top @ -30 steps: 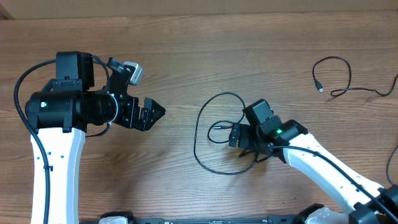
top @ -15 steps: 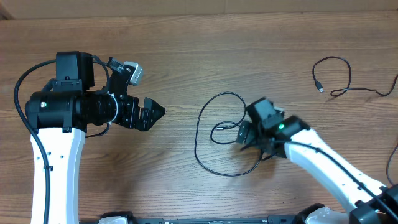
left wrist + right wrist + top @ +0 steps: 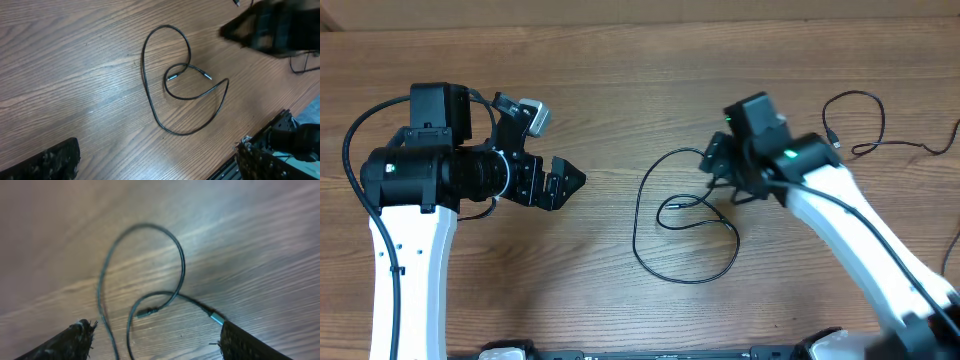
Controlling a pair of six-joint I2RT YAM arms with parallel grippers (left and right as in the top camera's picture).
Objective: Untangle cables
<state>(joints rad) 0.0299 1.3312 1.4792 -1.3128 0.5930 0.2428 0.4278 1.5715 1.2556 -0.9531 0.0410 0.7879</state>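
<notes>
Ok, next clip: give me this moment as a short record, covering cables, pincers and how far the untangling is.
looped cable: flat on the table, centre, crosses itself once, both plugs free
second cable: far right, apart from the first
left pincer: open, empty, away from both cables
right pincer: open, empty, beside the loop
untangling: the two cables lie separate

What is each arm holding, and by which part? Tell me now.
Nothing is held. The left gripper is open and empty; the right gripper has its jaws apart above the looped cable, which lies free on the table.
</notes>
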